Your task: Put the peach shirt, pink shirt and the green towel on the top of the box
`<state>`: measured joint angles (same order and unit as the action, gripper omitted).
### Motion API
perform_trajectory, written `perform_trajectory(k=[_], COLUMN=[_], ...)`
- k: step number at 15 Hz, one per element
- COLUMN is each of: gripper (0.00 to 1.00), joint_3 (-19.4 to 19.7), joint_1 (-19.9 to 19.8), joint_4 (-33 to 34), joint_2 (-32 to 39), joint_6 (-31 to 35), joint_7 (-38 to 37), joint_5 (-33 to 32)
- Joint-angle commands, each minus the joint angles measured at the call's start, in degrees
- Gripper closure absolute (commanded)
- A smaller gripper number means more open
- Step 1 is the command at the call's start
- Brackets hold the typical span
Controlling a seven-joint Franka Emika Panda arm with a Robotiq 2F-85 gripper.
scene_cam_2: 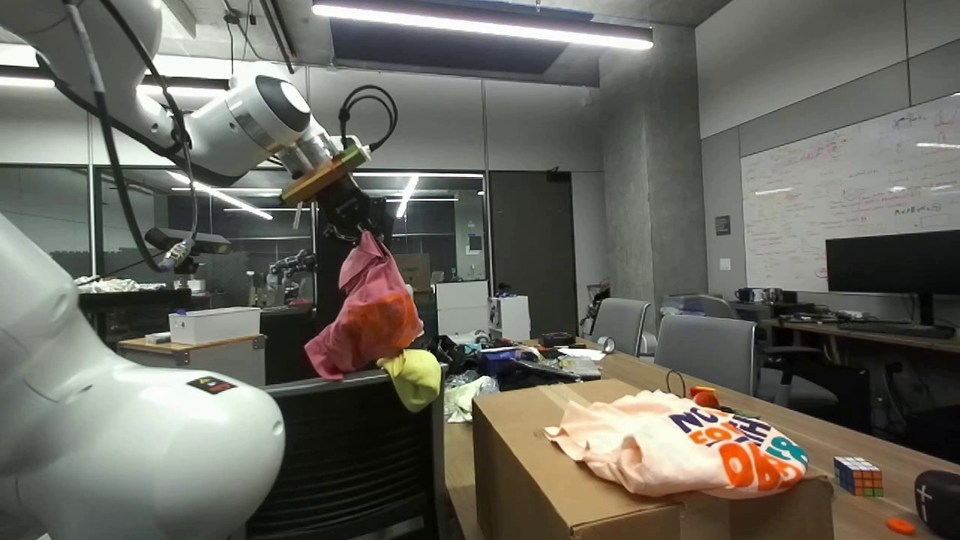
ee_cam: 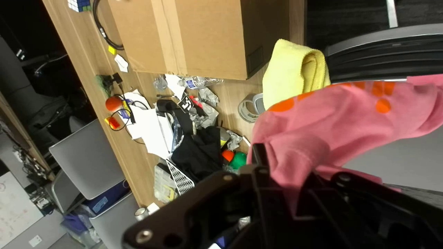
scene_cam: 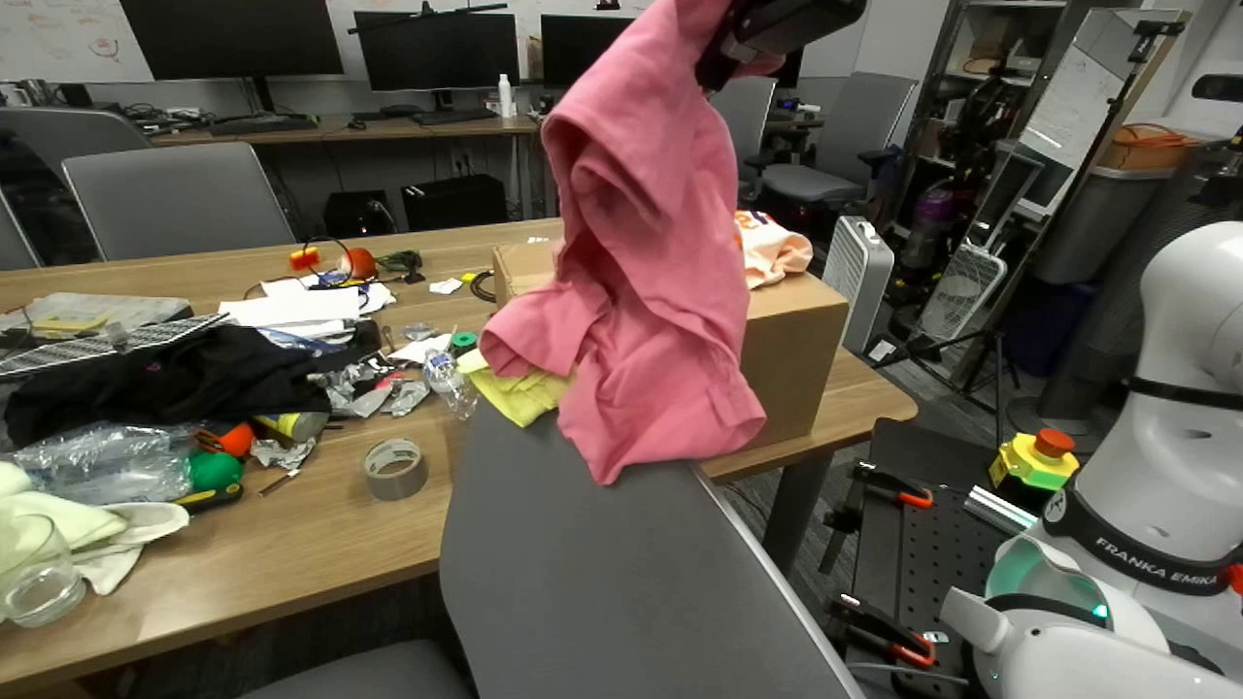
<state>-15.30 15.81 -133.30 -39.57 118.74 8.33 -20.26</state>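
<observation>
At the upper edge of an exterior view, the pincer (scene_cam: 717,70) is pinching the pink shirt (scene_cam: 660,282), most of which hangs below it in loose folds. The lower hem overlaps the gray chair (scene_cam: 621,582) in this view; contact cannot be determined. The cardboard box (scene_cam: 791,374) stands on the tabletop (scene_cam: 359,534) behind the shirt. The yellow-green towel (scene_cam: 520,396) shows beside the lower folds.

In an exterior view, the arm (scene_cam_2: 244,124) holds the pincer angled downward. The pink shirt is suspended directly under the pincer — to the side of the box, apart from it. The towel hangs over the top edge of the chair back. The peach shirt (scene_cam_2: 645,450) lies on the box, lettering visible, well apart from the pincer. A puzzle cube (scene_cam_2: 857,477) sits near the box.

In the wrist view, the pincer enters from the bottom. Pink cloth is gathered between the fingers (ee_cam: 260,155) and spreads upward and to the right — orange print exposed. The towel appears above the shirt, partly hidden by it. A tape strip (ee_cam: 168,34) runs along the box top.
</observation>
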Motion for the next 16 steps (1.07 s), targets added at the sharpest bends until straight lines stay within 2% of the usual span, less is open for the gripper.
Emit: perform_trajectory(k=[1, 8, 9, 16], gripper=[0.98, 0.98, 0.98, 0.98], joint_3=[-1.21, -2.93, -0.1, -0.03], joint_1=[-2.22, -4.61, -8.03, -19.39], joint_4=[0.03, 0.7, 3.86, 14.84], joint_2=[-1.71, -1.84, 0.95, 6.78], joint_6=[-2.05, -6.38, -5.91, -8.83], joint_7=[-3.58, -12.17, -12.1, -21.49], joint_5=[-1.07, -1.0, -2.79, -10.23])
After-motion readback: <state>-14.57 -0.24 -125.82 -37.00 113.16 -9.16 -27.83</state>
